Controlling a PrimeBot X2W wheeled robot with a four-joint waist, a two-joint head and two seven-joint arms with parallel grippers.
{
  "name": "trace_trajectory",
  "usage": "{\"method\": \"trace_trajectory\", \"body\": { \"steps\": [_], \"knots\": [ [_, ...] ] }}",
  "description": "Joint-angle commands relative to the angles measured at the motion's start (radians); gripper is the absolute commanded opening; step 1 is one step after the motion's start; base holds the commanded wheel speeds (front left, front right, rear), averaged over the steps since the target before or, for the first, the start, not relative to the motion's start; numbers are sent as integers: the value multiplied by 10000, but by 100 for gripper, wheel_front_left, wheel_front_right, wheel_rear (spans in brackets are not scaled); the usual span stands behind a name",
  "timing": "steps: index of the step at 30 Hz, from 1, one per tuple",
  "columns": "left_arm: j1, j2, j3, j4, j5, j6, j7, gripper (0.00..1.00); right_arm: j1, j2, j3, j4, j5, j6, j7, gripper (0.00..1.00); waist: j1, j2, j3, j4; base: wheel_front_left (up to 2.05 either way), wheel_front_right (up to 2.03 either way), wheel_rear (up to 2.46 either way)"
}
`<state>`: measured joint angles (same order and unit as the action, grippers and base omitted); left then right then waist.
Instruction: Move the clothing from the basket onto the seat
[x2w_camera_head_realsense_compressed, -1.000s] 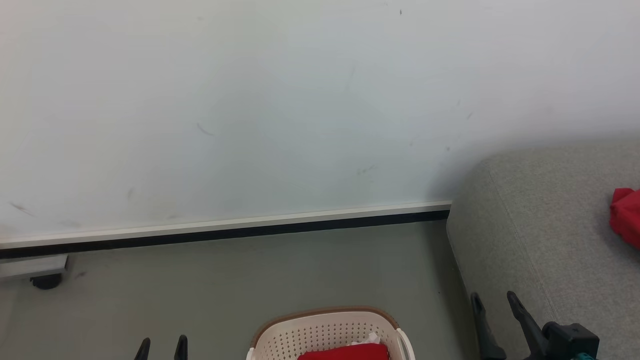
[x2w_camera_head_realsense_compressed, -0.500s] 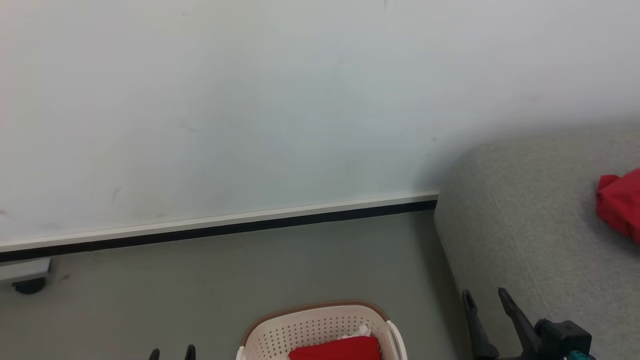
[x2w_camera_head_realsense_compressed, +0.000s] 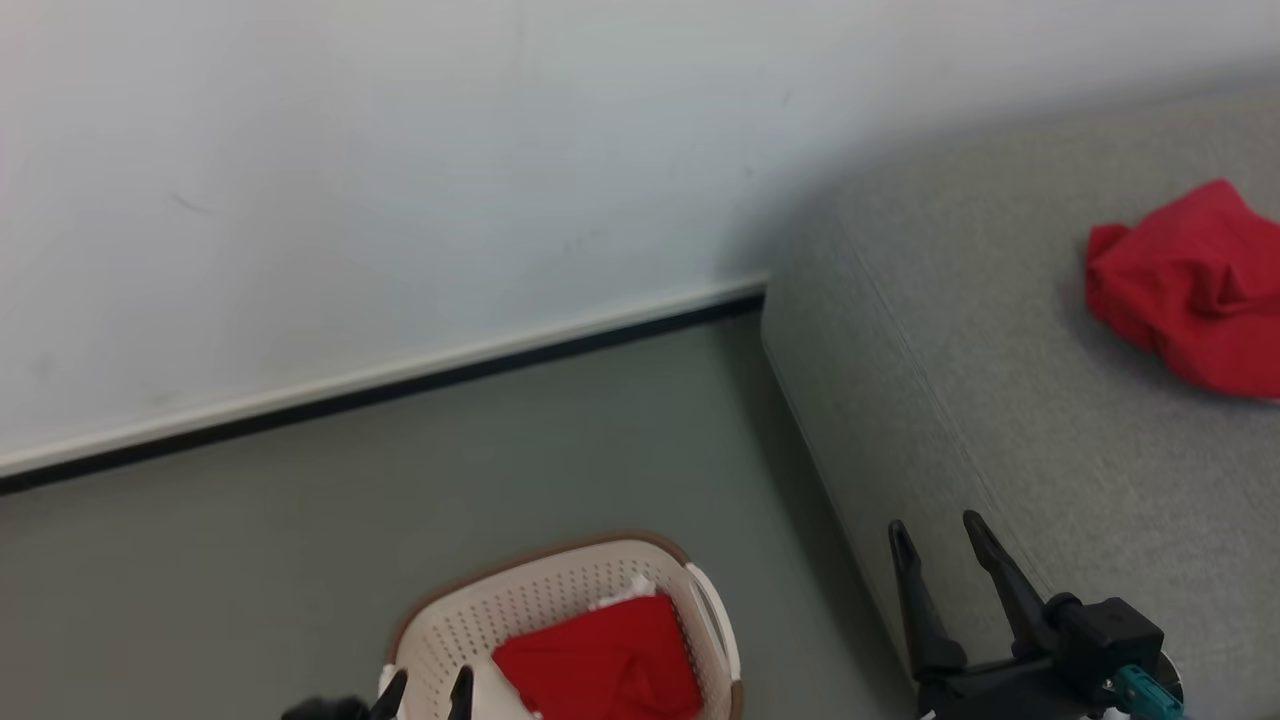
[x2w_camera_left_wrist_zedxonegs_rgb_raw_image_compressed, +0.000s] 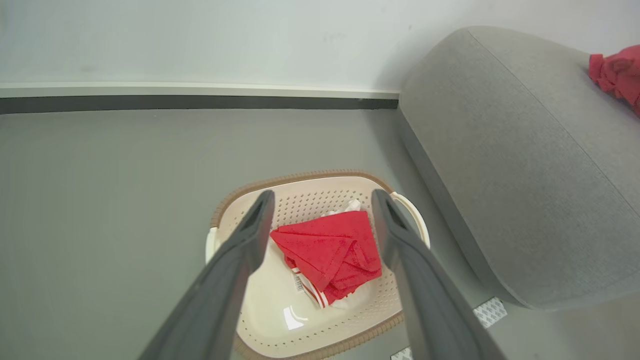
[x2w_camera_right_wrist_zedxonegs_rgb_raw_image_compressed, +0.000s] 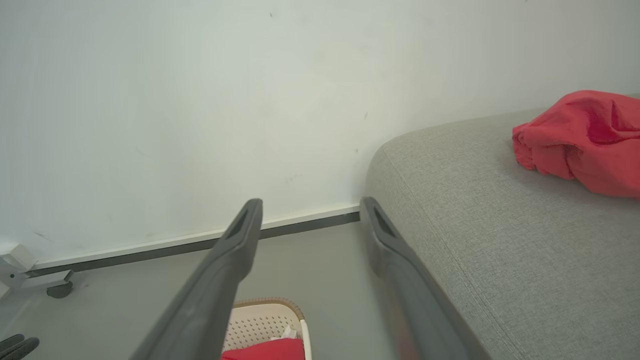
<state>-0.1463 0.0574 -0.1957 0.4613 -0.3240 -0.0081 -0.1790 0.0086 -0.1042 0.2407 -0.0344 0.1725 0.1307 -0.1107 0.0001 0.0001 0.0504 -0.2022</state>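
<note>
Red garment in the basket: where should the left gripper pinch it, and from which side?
Probably best: pinch the raised fold across the middle of the red garment, coming straight down from above. The basket walls ring it, blocking side approaches, and the bunched ridge gives the open left gripper fabric to close on.

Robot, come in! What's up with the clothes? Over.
Left gripper, right gripper open, empty. One red garment in basket, second garment on seat. Nothing blocking.

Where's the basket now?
Head view, bottom centre: the basket sits on the floor left of the seat, red clothing inside, left end effector over its near-left edge.
</note>
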Motion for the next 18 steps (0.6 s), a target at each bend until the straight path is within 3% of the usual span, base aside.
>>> {"method": "trace_trajectory", "body": {
  "steps": [1,5,11,18],
  "knots": [
    [-628,108,-110,407,166,-78,207,100,-232,107,77,42,18,1,-170,100,-1,-1,1624,-1225,0,0,0],
    [-1945,371,-455,1512,550,-206,883,100,-640,311,314,246,120,1,-563,100,-1,-1,2761,-1800,0,0,0],
    [-3369,770,-669,2722,1056,222,1851,100,-1237,537,485,482,437,1,-1183,100,-1,-1,4340,-2731,0,0,0],
    [-4479,1002,-593,3290,1081,509,2221,100,-1626,587,926,658,1055,1,-1481,100,-1,-1,5964,-3361,0,0,0]
  ]
}}
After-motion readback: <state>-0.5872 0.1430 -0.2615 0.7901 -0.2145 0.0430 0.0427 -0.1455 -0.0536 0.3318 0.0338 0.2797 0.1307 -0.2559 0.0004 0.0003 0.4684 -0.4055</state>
